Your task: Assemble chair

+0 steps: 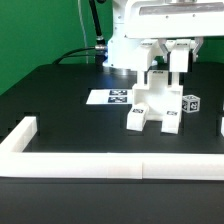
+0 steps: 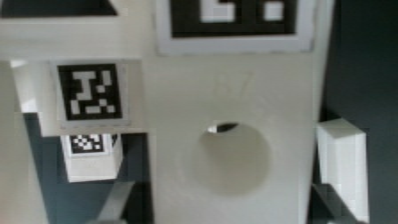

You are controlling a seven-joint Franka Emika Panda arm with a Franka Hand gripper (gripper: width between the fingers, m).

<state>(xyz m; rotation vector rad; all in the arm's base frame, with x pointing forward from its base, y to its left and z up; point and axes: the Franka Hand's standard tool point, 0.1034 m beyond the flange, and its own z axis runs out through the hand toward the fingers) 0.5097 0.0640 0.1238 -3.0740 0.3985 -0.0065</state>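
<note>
The part-built chair stands upright near the middle of the black bench. It is a cluster of white blocky pieces with two short feet splayed toward the front. Just beside it, toward the exterior view's right, a small loose tagged block rests on the bench, apart from the assembly. The flat marker board lies toward the exterior view's left of the chair, close to its base. A long white border wall runs along the front edge and turns back at the exterior view's left end.

The white arm reaches down from above, and the gripper sits directly over the top of the chair. Its dark fingers stand apart on either side of the topmost piece. They press on that piece and hold it.

In the wrist view a broad white panel fills most of the picture. It has a shallow oval recess with a small dark hole at its rim. A black-and-white tag sits on the panel's far end. Alongside the panel stands a narrower white piece with its own tag, and a second, smaller tag shows just past that one. The wrist picture is blurred, so the joints between these pieces cannot be made out.
</note>
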